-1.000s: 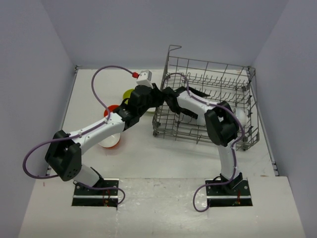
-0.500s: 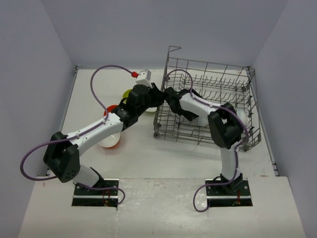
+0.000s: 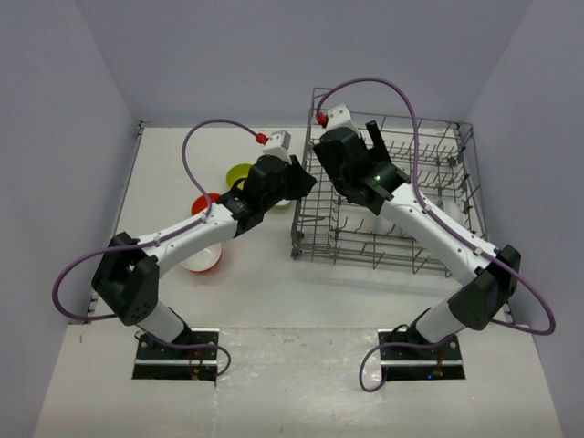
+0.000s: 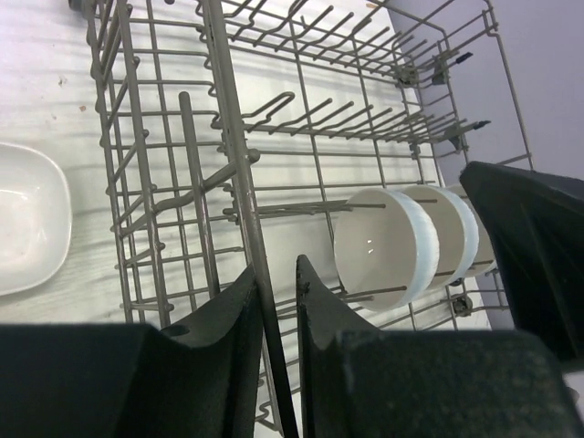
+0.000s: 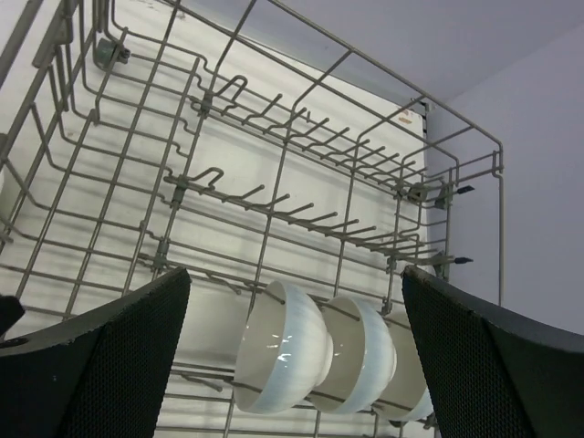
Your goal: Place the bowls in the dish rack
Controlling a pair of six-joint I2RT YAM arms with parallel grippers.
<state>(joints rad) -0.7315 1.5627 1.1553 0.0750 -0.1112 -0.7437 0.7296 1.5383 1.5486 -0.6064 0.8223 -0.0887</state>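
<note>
The grey wire dish rack [image 3: 429,155] stands at the right. My left gripper [image 3: 298,182] is shut on a wire of the rack's left wall; the left wrist view shows my left gripper [image 4: 274,269] pinching that wire [image 4: 239,155]. My right gripper [image 3: 368,164] hangs above the rack, open and empty [image 5: 294,274]. Three white bowls with pale blue outsides [image 5: 278,347] stand on edge in the rack, also in the left wrist view [image 4: 379,242]. A yellow-green bowl [image 3: 239,172], an orange bowl [image 3: 204,202] and an orange bowl with a white inside [image 3: 203,258] sit on the table left of the rack.
A white squarish bowl [image 4: 23,219] lies on the table just outside the rack's left wall. Rows of upright tines [image 5: 274,196] run across the rack. Grey walls enclose the table on three sides.
My right arm has lifted from low at the rack's left wall to above the rack. The rack has shifted slightly. My left gripper stays at the left wall.
</note>
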